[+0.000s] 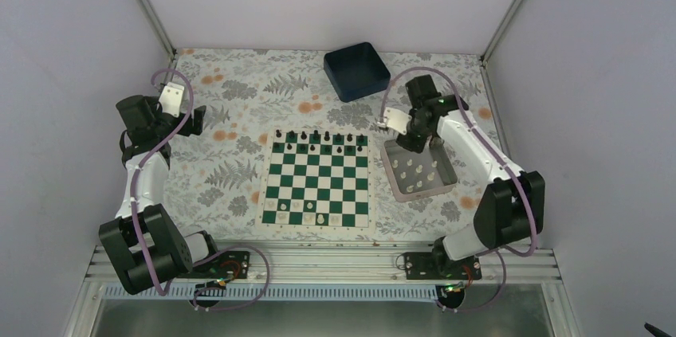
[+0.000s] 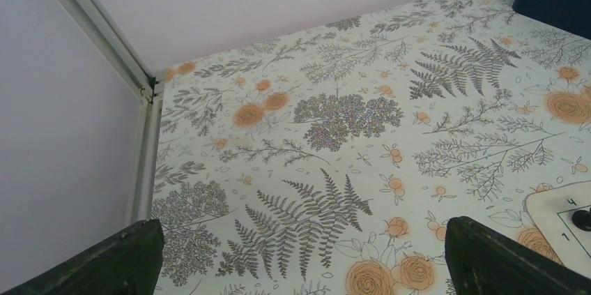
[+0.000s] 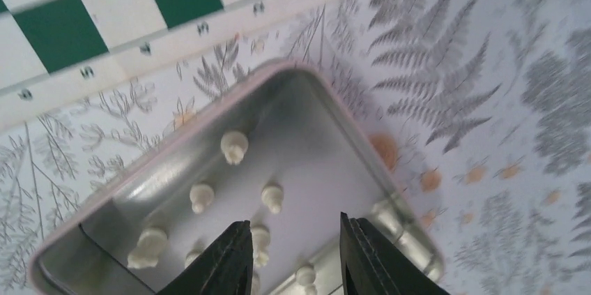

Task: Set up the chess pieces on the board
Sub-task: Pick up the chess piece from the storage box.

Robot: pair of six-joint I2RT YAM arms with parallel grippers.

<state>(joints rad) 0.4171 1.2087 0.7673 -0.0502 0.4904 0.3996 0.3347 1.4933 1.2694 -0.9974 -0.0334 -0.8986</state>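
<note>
At the middle of the flower-and-fern printed tablecloth, the board is lying flat: a square of dark green and white squares inside a cream border with small printed marks.

- Black pieces: small, dark and rounded, standing along the board's two far rows.
- Chess pieces: cream plastic, a few standing on the board's near rows.
- Tray: silver metal, shallow, smooth and reflective, with rounded corners and a pale pinkish rim. It is sitting just right of the board, not touching it. More cream chess pieces are scattered over its floor, knob-headed with flared bases.
- Bin: dark blue, square and straight-walled, sitting beyond the board's far right corner.
- Right gripper: hanging over the tray to the board's right with its two dark fingers parted and gripping nothing. One cream piece is showing just beside the left finger.
- Left gripper: hovering over bare cloth well left of the board, its dark, rough-surfaced fingers spread wide with nothing between them.
</note>
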